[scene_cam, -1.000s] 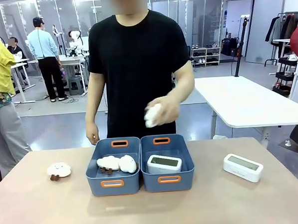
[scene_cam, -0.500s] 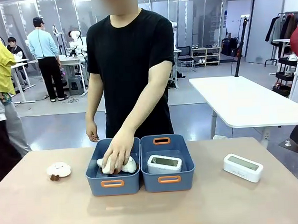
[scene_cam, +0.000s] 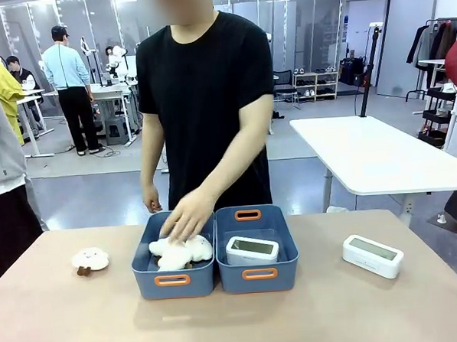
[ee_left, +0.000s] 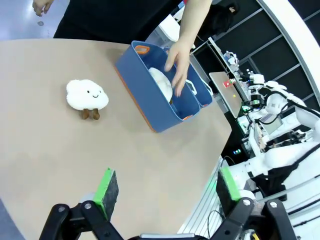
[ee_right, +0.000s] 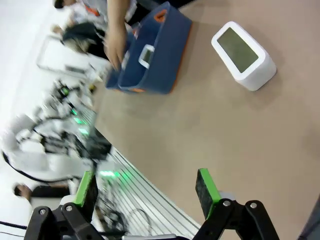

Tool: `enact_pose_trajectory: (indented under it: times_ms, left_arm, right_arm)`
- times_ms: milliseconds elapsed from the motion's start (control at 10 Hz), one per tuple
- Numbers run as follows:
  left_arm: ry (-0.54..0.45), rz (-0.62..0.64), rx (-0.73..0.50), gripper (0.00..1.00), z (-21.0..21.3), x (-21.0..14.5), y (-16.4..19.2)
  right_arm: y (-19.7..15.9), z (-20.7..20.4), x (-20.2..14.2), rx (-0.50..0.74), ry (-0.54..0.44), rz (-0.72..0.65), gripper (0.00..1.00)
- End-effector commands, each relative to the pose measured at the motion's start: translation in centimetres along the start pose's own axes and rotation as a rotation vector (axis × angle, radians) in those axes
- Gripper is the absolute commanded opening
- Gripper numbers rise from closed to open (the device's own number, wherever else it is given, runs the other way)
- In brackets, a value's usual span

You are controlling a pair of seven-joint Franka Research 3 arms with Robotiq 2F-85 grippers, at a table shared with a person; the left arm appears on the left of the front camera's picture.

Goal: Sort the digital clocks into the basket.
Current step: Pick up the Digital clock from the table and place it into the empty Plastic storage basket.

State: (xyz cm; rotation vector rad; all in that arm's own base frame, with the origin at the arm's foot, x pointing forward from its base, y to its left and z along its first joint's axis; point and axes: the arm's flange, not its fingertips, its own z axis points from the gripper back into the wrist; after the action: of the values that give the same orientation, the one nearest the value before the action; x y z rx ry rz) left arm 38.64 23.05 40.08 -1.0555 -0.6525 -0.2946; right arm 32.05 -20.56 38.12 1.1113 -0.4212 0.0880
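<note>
Your left gripper (ee_left: 167,185) and right gripper (ee_right: 146,186) gape empty; one digital clock (scene_cam: 252,249) sits in the basket (scene_cam: 286,269); second clock (scene_cam: 372,255) at its three o'clock.

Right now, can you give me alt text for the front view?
A person's hand reaches over white cloud toys in the left blue basket; the right blue basket beside it holds one digital clock. A second clock sits on the table to the right, a lone cloud toy to the left.
</note>
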Motion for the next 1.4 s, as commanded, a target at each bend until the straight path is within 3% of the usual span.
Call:
enact_pose_trajectory:
  times_ms: [0,500,600,700,800,1000,1100,1300]
  left_arm:
    - [0.013,0.016,0.010,1.00,0.1,0.0,-0.3]
    - [0.013,0.016,0.010,1.00,0.1,0.0,-0.3]
    - [0.013,0.016,0.010,1.00,0.1,0.0,-0.3]
    - [0.013,0.016,0.010,1.00,0.1,0.0,-0.3]
    - [0.013,0.016,0.010,1.00,0.1,0.0,-0.3]
    - [0.013,0.016,0.010,1.00,0.1,0.0,-0.3]
    - [0.013,0.016,0.010,1.00,0.1,0.0,-0.3]
    - [0.013,0.016,0.010,1.00,0.1,0.0,-0.3]
  right_arm:
    - [3.3,-3.3,4.7,-0.166,0.179,0.137,1.00]
    - [7.8,-14.3,9.9,-0.595,0.473,0.648,1.00]
    - [8.3,-15.9,10.2,-0.618,0.532,0.738,1.00]
    - [6.9,-17.6,11.4,-0.739,0.527,0.838,1.00]
    - [5.5,-18.6,11.8,-0.782,0.543,0.868,1.00]
    - [3.2,-20.4,11.8,-0.680,0.590,0.837,1.00]
    - [0.7,-21.2,12.6,-0.701,0.637,0.858,1.00]
    - [-0.5,-21.5,13.2,-0.663,0.630,0.817,1.00]
